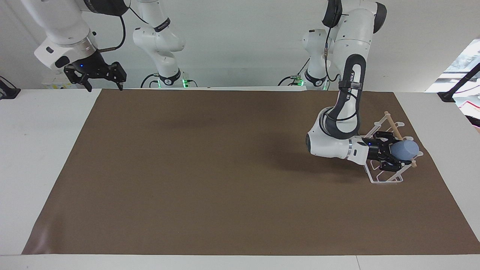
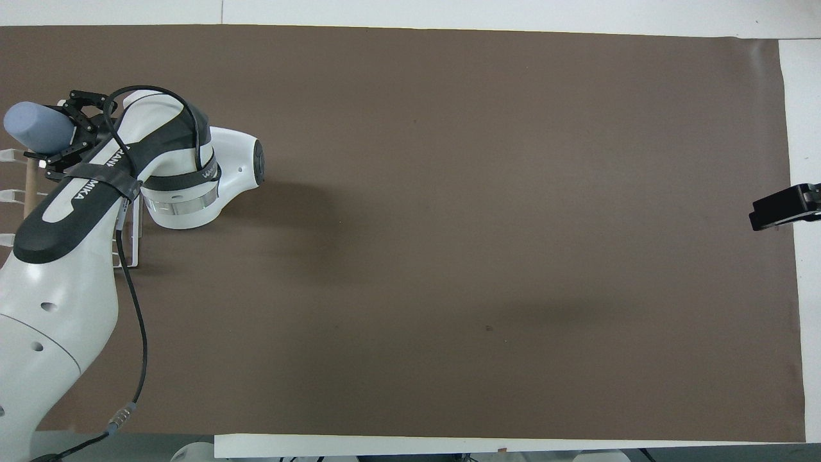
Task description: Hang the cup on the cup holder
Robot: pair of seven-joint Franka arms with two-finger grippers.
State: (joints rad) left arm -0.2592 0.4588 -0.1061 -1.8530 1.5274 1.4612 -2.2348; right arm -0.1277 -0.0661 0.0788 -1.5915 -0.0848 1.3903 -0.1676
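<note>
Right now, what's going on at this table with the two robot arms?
The left gripper is shut on a light-blue cup, held on its side over a white wire cup holder at the left arm's end of the brown mat. It looks to be fitting the cup onto one of the prongs, though I can't tell if it's on yet. The right gripper waits open, raised above its own end of the table.

A white table (image 1: pixel 45 157) carries a large brown mat (image 1: pixel 225 172) that covers most of its top, leaving bare white strips at both ends and along the edges. The mat lies flat, with a faint sheen at one corner. A pale wall (image 1: pixel 240 45) rises past the table.
</note>
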